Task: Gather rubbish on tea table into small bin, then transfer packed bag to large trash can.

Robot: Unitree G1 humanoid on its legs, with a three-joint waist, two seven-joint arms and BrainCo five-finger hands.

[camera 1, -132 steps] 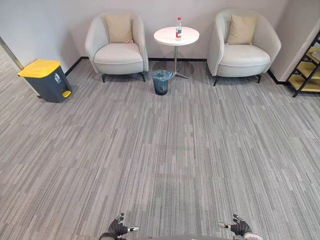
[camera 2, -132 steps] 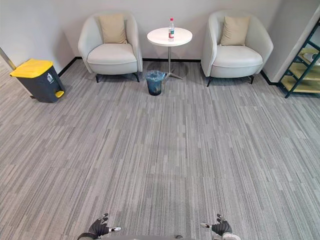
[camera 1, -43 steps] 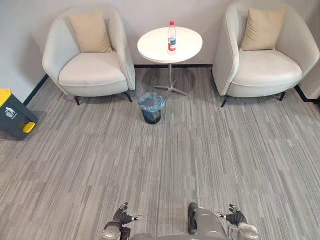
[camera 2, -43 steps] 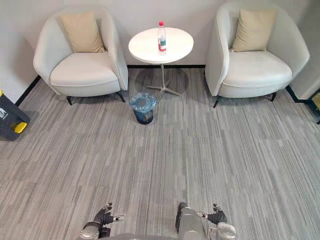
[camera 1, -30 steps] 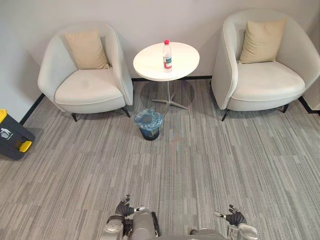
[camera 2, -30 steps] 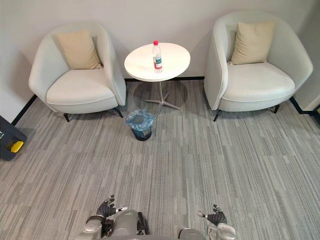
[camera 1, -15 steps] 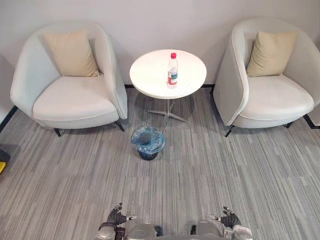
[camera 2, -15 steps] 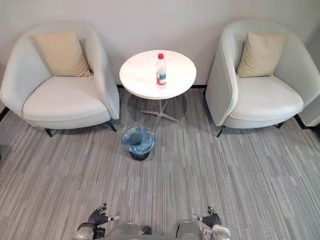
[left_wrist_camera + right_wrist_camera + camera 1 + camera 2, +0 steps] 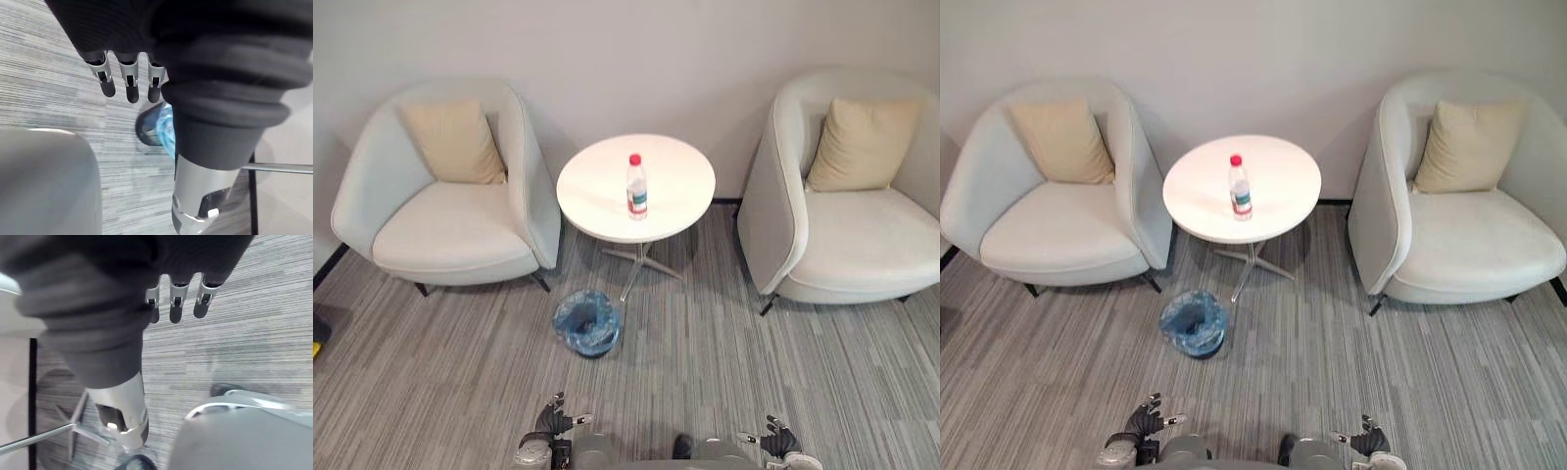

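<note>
Bottle (image 9: 637, 186) seen upright on worktop (image 9: 680, 181); bin (image 9: 586, 321) set on floor (image 9: 440, 372), near-left of it. Left hand (image 9: 551, 423), right hand (image 9: 776, 441) held low, fingers (image 9: 132, 90) released.

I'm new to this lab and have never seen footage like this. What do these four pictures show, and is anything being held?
This is a humanoid robot. The wide pictures come from a stereo camera on its head, looking down; its left hand and right hand peek in at the bottom. The close-ups come from cameras on its wrists, looking along the fingers. Both hands are open and hold nothing. Ahead stands a white table with one bottle upright on it. A small bin with a blue bag sits on the carpet beside it. An armchair stands on each side.
</note>
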